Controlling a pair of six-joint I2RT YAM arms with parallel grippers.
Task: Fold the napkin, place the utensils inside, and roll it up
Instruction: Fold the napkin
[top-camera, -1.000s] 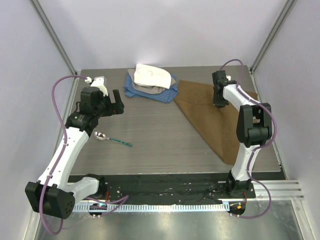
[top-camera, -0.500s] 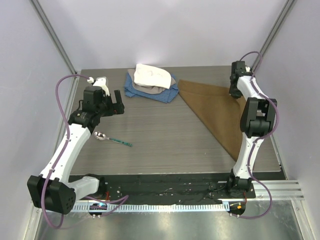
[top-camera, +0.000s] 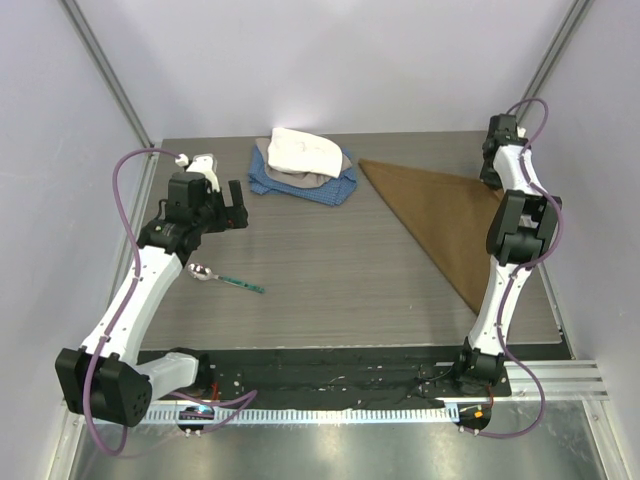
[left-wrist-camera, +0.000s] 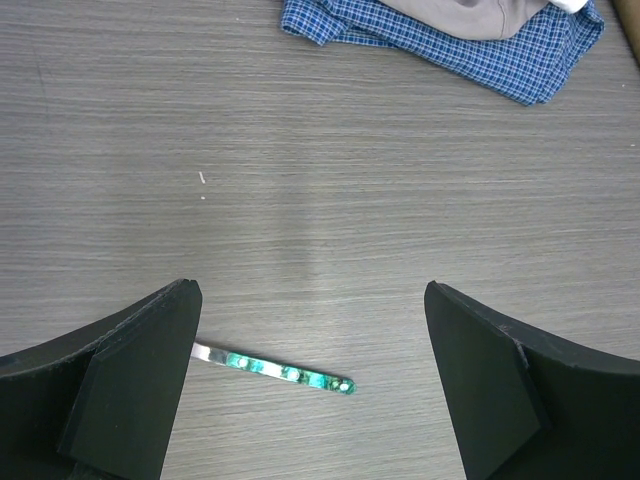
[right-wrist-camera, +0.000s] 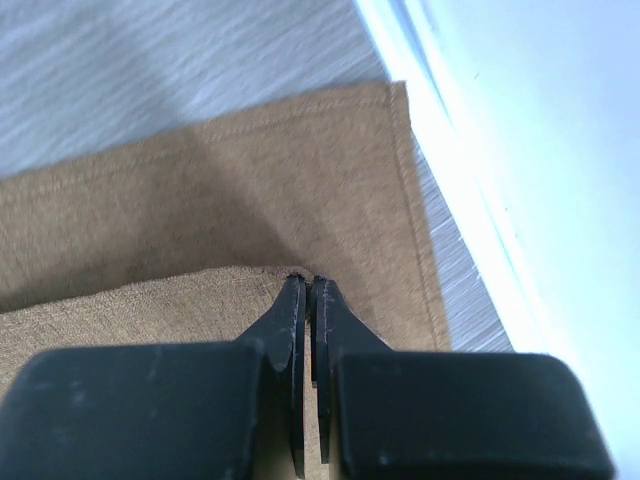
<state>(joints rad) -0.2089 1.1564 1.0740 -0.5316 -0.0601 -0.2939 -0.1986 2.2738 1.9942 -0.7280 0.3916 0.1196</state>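
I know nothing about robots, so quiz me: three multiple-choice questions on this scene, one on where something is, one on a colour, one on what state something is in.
1. Where is the spoon?
A. on the bare table, left side
B. at the far right corner
C. held in the air

2. What colour is its handle?
A. red
B. green
C. yellow

3. How do the right gripper's jaws stand?
A. wide open
B. shut on nothing
C. shut on the napkin

Answers:
1 A: it lies flat on the wood near the left gripper, whose jaws are open.
2 B: the left wrist view shows a green handle.
3 C: the right wrist view shows tan cloth pinched at their tips.
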